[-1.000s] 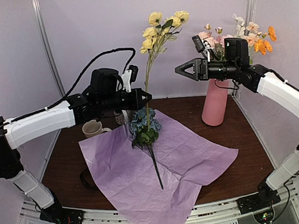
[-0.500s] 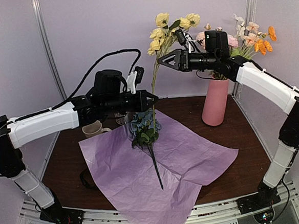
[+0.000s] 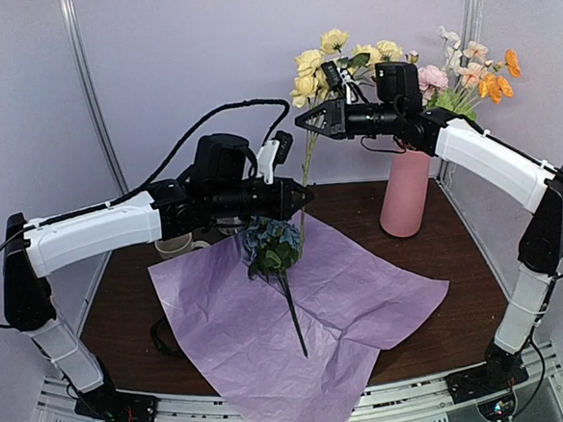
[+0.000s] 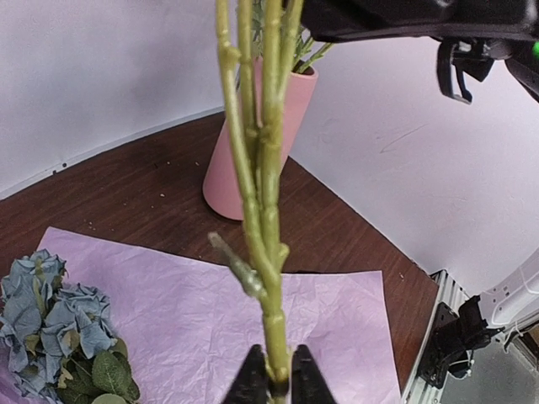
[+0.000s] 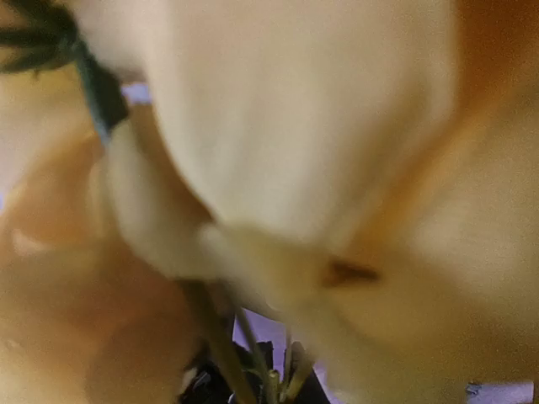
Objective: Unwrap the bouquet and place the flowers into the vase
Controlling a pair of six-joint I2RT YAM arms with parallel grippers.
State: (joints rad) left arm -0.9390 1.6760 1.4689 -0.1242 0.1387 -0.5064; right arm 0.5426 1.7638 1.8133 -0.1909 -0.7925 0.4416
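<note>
My left gripper [image 3: 303, 197] [image 4: 278, 383] is just opening around the lower end of a yellow flower stem [image 3: 304, 166] [image 4: 261, 168], which stands upright above the paper. My right gripper [image 3: 300, 123] [image 5: 261, 387] sits high on the same stem, just under the yellow blooms [image 3: 333, 48] [image 5: 295, 126], its fingers shut around the thin stems. The pink vase [image 3: 404, 198] [image 4: 253, 143] stands at the back right with pink, peach and orange flowers [image 3: 465, 68] in it. The bouquet's lilac tissue paper [image 3: 365, 292] [image 4: 185, 311] lies spread flat, with a blue flower [image 3: 269, 243] [image 4: 50, 303] on it.
A black ribbon [image 3: 160, 335] lies at the paper's left edge. A mug [image 3: 173, 244] peeks out behind my left arm. Walls close in the table at the back and on both sides.
My right gripper swung left from the vase to the top of the yellow stem and closed there. My left arm carried the stem a little to the right.
</note>
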